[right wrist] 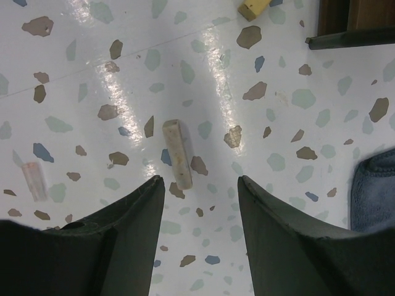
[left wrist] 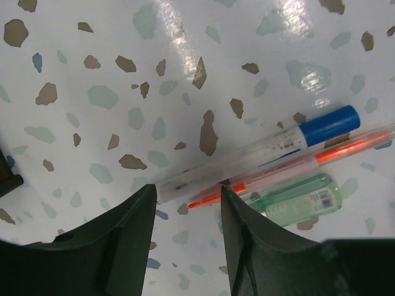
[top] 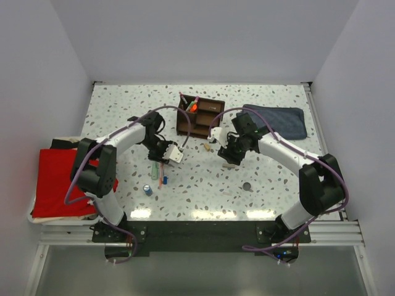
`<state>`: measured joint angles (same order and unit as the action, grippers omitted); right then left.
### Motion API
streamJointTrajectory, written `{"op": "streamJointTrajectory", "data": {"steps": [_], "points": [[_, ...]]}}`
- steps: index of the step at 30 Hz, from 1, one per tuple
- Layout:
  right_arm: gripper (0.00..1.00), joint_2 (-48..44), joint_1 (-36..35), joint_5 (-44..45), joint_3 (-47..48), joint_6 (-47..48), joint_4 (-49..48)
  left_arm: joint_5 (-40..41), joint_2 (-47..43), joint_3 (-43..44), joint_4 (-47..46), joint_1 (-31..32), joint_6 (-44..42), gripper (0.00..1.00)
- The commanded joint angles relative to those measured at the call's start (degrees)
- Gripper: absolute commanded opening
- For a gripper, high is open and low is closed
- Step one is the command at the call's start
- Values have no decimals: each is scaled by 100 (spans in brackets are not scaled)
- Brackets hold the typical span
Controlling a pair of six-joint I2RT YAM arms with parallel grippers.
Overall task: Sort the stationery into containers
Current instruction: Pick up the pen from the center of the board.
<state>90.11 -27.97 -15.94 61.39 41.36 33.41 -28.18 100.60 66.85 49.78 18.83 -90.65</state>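
Observation:
The dark brown organizer (top: pixel 199 115) stands at the back middle with pens upright in its left compartment. My left gripper (left wrist: pixel 187 190) hovers open over the near ends of a blue-capped white pen (left wrist: pixel 271 145) and a pink pen with an orange tip (left wrist: pixel 308 161). A pale green tube (left wrist: pixel 296 198) lies beside them. My right gripper (right wrist: pixel 199 180) is open above the table, and a tan stick (right wrist: pixel 177 154) lies just beyond its fingertips. A blue cylinder (top: pixel 148 189) and a dark disc (top: pixel 247 185) lie nearer the front.
A folded blue-grey cloth (top: pixel 281 120) lies right of the organizer, its edge showing in the right wrist view (right wrist: pixel 376 188). A red cloth (top: pixel 62 182) covers the left side. A yellow bit (right wrist: pixel 254 7) and a pale pink piece (right wrist: pixel 34 180) lie near the tan stick.

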Motion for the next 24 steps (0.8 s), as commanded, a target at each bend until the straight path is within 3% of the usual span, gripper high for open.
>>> {"op": "streamJointTrajectory", "data": {"steps": [1, 13, 24], "points": [[55, -265, -16, 21, -91, -67, -159, 305, 162, 408, 383, 42, -1023, 50], [55, -379, -16, 48, -232, -93, -106, 472, 145, -128, 410, 569, -1762, 50], [55, -643, -16, 74, -443, -102, -10, 498, 294, -401, 234, 1078, -1895, 46]]}}
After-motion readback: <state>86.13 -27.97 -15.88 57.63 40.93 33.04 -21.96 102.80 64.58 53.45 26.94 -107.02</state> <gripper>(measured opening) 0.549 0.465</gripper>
